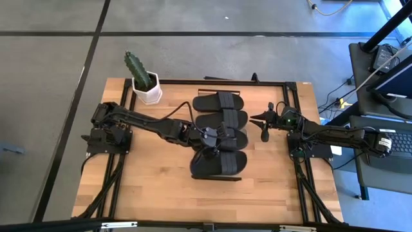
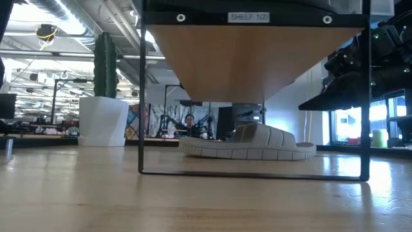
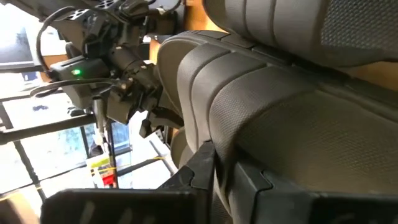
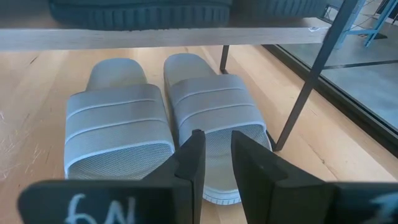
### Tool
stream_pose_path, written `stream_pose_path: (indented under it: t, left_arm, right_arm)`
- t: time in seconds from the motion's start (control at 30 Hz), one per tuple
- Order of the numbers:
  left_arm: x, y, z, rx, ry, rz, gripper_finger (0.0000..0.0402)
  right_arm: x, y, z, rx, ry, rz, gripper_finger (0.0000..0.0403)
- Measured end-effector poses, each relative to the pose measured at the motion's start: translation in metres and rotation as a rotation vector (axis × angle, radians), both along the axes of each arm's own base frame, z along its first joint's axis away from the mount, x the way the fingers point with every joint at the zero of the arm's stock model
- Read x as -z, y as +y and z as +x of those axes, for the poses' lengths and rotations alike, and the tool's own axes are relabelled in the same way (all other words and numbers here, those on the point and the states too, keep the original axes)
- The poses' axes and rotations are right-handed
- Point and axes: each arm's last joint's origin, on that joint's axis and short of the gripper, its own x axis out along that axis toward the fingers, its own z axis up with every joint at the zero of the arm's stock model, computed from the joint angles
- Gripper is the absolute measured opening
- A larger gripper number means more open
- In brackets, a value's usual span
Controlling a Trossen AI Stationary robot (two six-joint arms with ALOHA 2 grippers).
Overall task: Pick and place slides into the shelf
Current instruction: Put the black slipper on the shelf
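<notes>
Four black slides (image 1: 221,119) lie side by side on the shelf (image 2: 257,58), a low stand with a wood top and a thin dark frame. Two beige slides (image 4: 118,118) rest sole-down on the table under it. My left gripper (image 1: 215,147) is over the near half of the row, shut on a black slide (image 3: 292,143). My right gripper (image 1: 264,129) hangs low off the shelf's right side, its fingers a little apart (image 4: 216,155), higher than the beige pair and touching nothing. My left gripper pinches the wide strap (image 3: 224,124) of a black slide at the strap's edge, one finger (image 3: 199,177) on each side. It comes from the table's left, slanting down. It seems to be the second slide from the table's near edge (image 1: 219,164). Whether the slide still lies on the shelf top I cannot tell.
A cactus in a white pot (image 1: 143,80) stands at the table's far left corner. The shelf's thin dark legs (image 4: 305,93) stand right next to the beige slides. Bare wooden tabletop (image 1: 154,187) lies on the near side and to the left of the shelf.
</notes>
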Motion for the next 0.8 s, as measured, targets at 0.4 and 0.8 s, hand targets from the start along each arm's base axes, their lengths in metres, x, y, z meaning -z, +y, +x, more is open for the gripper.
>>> stream_pose_path:
  t: [0.4, 0.8]
  left_arm:
    - [-0.0001, -0.0005, 0.0005, -0.035, -0.021, -0.033, 0.0044]
    - [0.0004, -0.0042, -0.0006, -0.105, -0.05, -0.129, 0.0159]
  right_arm:
    - [0.0, 0.0, 0.0, -0.001, 0.001, -0.003, 0.008]
    - [0.0, 0.0, 0.0, 0.0, 0.0, 0.0, 0.008]
